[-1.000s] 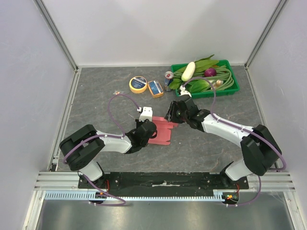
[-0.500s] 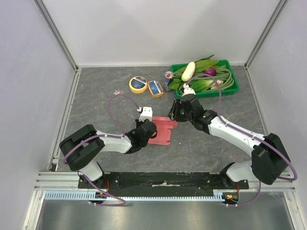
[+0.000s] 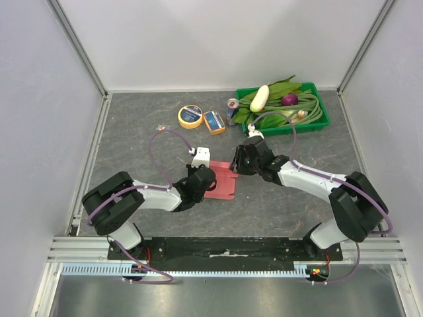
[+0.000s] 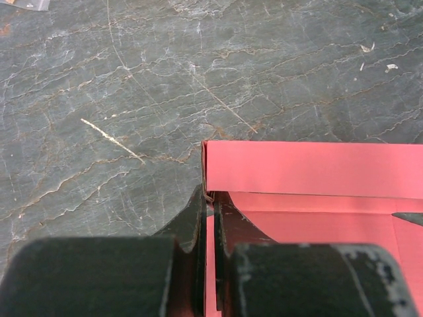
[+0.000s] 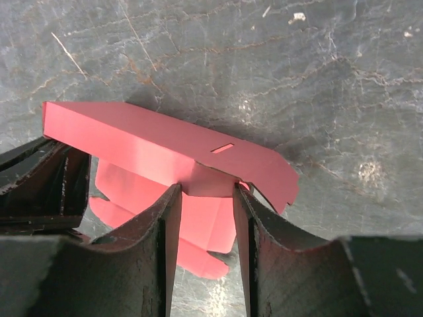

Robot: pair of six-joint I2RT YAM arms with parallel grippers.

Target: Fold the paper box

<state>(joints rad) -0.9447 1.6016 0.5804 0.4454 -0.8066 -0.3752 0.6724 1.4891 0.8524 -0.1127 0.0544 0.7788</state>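
Observation:
The paper box [image 3: 223, 189] is a pink-red die-cut card lying on the dark table between my arms, partly folded. My left gripper [image 3: 205, 178] is shut on its left edge; in the left wrist view the fingertips [image 4: 201, 201] pinch the card's upright side wall [image 4: 310, 168] at its corner. My right gripper [image 3: 236, 165] is at the card's far right side. In the right wrist view it [image 5: 206, 190] is open and straddles a raised flap with a slot [image 5: 152, 148], whose tab sits between the two fingertips.
A green tray [image 3: 318, 123] of vegetables stands at the back right. A yellow tape roll [image 3: 190, 116], a small blue-and-orange box [image 3: 214, 122] and a can [image 3: 232, 105] stand behind the card. Walls enclose the left, right and back.
My right gripper stayed at the card's right side and dipped slightly lower. The front right flap still lies flat. The left arm has not moved.

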